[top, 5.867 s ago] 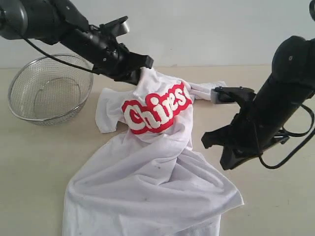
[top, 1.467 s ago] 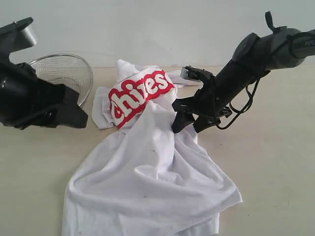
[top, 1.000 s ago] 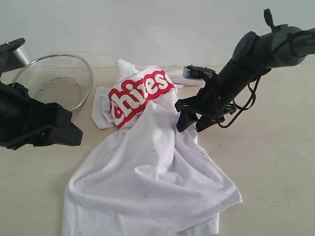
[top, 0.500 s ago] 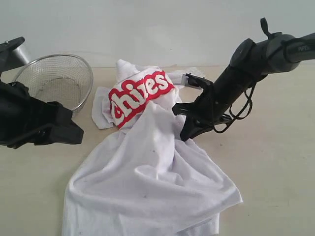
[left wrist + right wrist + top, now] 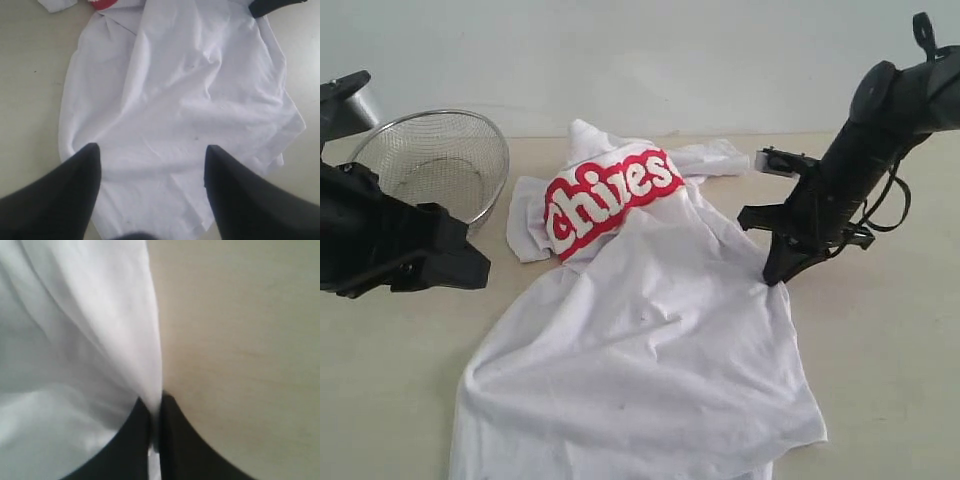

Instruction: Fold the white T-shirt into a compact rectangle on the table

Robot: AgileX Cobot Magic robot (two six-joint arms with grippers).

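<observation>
Two black robot arms flank a white T-shirt (image 5: 650,350) lying crumpled on the pale worktop (image 5: 890,390). The right fingers (image 5: 132,445) are pinched tight on a fold of cloth at the shirt's right-hand edge, as the exterior view has it, their tips low beside bare beige surface. The left fingers (image 5: 60,200) stand wide apart and hold nothing, off the garment's left side and pointed toward its plain white lower half. The shirt's red band (image 5: 610,195) with white lettering faces up on the bunched far part, while the lower body spreads in broad wrinkles toward the near edge of the frame. A wire-mesh bowl (image 5: 430,165) sits on the worktop at far left, near a sleeve and behind the left arm.
</observation>
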